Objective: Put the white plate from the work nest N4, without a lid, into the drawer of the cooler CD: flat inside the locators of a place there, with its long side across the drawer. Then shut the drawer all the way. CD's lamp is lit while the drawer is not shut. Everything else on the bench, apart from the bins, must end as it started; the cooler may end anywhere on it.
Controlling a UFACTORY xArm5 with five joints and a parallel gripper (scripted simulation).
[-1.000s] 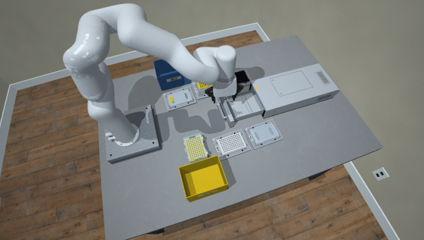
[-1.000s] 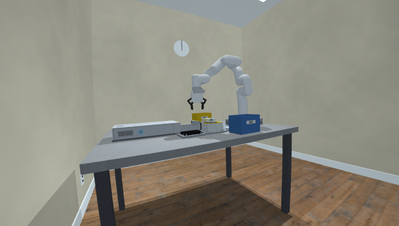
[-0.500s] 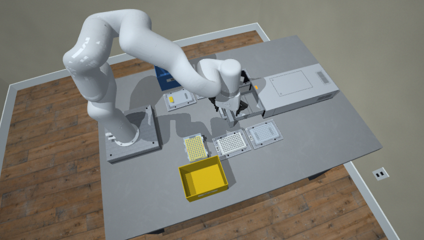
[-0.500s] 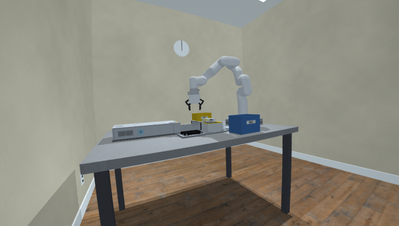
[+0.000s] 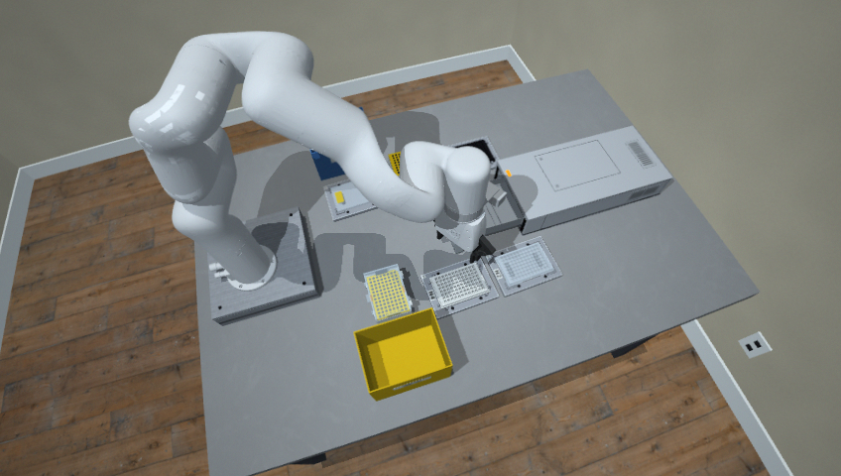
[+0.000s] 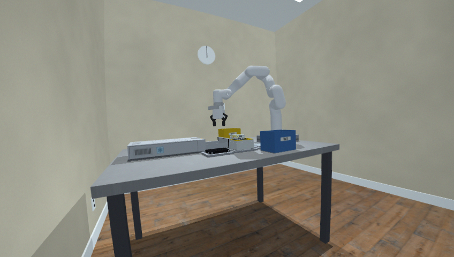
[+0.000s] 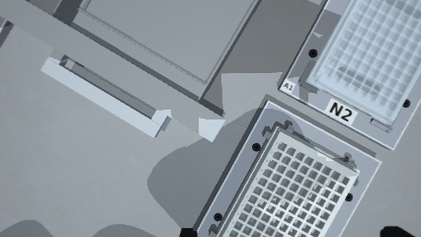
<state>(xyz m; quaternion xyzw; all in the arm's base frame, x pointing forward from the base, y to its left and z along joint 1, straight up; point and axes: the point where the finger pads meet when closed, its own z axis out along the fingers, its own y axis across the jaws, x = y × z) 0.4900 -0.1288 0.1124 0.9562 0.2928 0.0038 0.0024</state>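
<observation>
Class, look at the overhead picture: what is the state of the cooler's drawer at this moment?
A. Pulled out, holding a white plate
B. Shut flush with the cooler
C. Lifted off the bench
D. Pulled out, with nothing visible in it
D. The drawer stands pulled out from the cooler, its visible floor bare, while the open gripper hangs over the plates in front.

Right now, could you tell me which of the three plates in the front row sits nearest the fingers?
The white plate in the middle nest: the open gripper hangs by its back corner. The clear plate in N2 is next; the yellow one is farthest.
</observation>
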